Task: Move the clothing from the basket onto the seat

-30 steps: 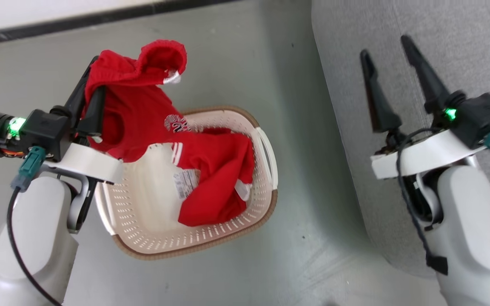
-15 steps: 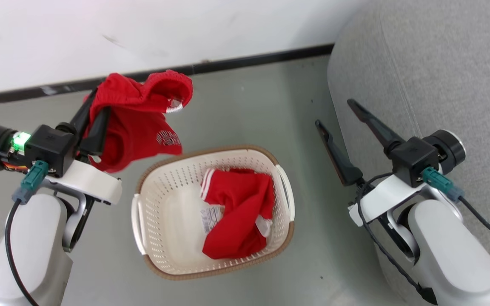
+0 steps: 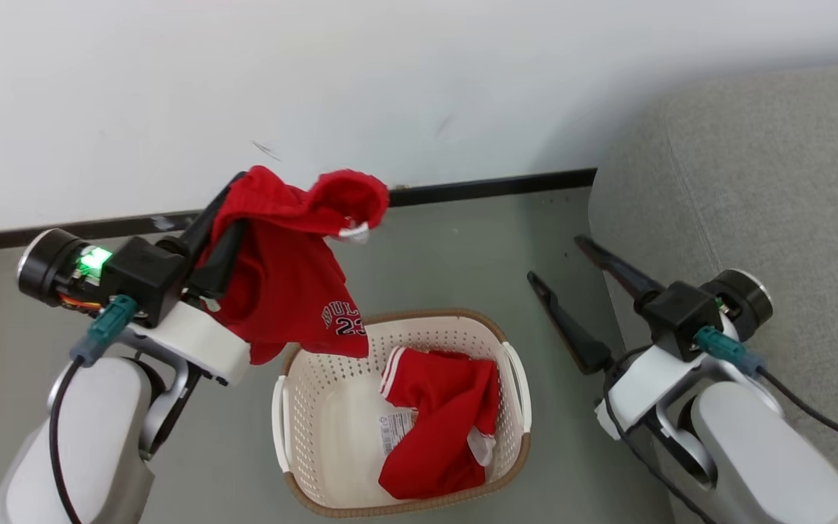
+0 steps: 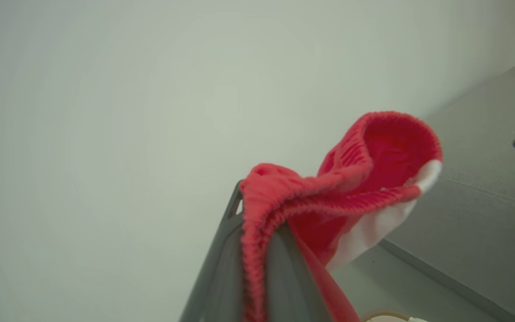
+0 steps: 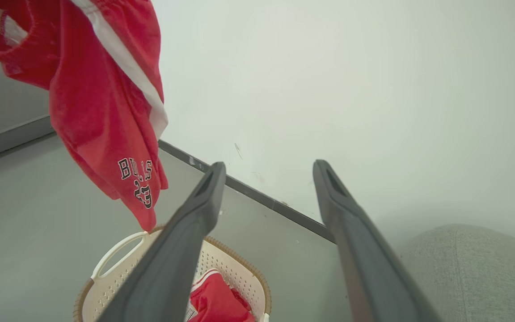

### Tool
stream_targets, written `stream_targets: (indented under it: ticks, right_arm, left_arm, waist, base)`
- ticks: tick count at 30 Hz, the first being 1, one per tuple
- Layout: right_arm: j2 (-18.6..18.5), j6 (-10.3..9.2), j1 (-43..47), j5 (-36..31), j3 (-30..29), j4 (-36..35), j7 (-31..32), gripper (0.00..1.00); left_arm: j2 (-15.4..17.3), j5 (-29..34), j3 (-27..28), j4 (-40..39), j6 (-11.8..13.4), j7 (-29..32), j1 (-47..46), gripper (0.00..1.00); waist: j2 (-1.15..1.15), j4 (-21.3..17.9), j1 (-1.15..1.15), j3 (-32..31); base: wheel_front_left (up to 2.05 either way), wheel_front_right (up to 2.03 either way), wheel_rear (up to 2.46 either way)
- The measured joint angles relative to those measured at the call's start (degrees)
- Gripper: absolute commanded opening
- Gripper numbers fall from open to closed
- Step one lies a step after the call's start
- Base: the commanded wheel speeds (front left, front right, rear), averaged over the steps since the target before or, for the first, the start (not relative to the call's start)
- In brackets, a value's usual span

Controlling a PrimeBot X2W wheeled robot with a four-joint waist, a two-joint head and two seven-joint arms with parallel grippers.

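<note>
My left gripper [image 3: 226,200] is shut on the waistband of red shorts [image 3: 281,284] with white trim and lettering. They hang free above the left rim of the basket [image 3: 317,415], a cream perforated one on the floor. A second red garment [image 3: 441,429] lies in its right half. In the left wrist view the bunched waistband [image 4: 351,179] drapes over my closed fingers [image 4: 221,259]. My right gripper [image 3: 556,257] stands open and empty beside the grey seat [image 3: 753,182], right of the basket. The right wrist view shows the hanging shorts [image 5: 101,103] over the basket [image 5: 114,273].
A white wall [image 3: 419,87] with a dark skirting strip [image 3: 492,188] runs behind the basket. Grey floor [image 3: 463,255] lies between the basket and the seat's rounded edge.
The camera has tilted up, so the wall fills more of the view. My left gripper has lifted the shorts fully out of the basket. The right gripper stays open.
</note>
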Motion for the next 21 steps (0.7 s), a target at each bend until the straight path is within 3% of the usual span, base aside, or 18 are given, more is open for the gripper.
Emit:
stream_targets:
  ticks: [11, 21]
  right_arm:
    - [-2.4, 0.00, 0.8, 4.9, 8.9, 1.3, 0.0, 1.00]
    - [-5.1, 0.00, 0.7, 14.8, 17.9, 0.8, 0.0, 1.00]
  left_arm:
    - [-1.2, -1.5, -5.0, -4.7, -1.6, 3.6, 0.0, 0.00]
    - [-3.0, -5.5, -9.5, -9.3, -2.3, 8.2, 0.1, 0.00]
  waist:
    - [0.00, 2.4, 0.00, -5.2]
    - [0.00, 4.2, 0.00, -9.1]
  base:
    - [0.00, 0.00, 0.00]
    - [0.00, 0.00, 0.00]
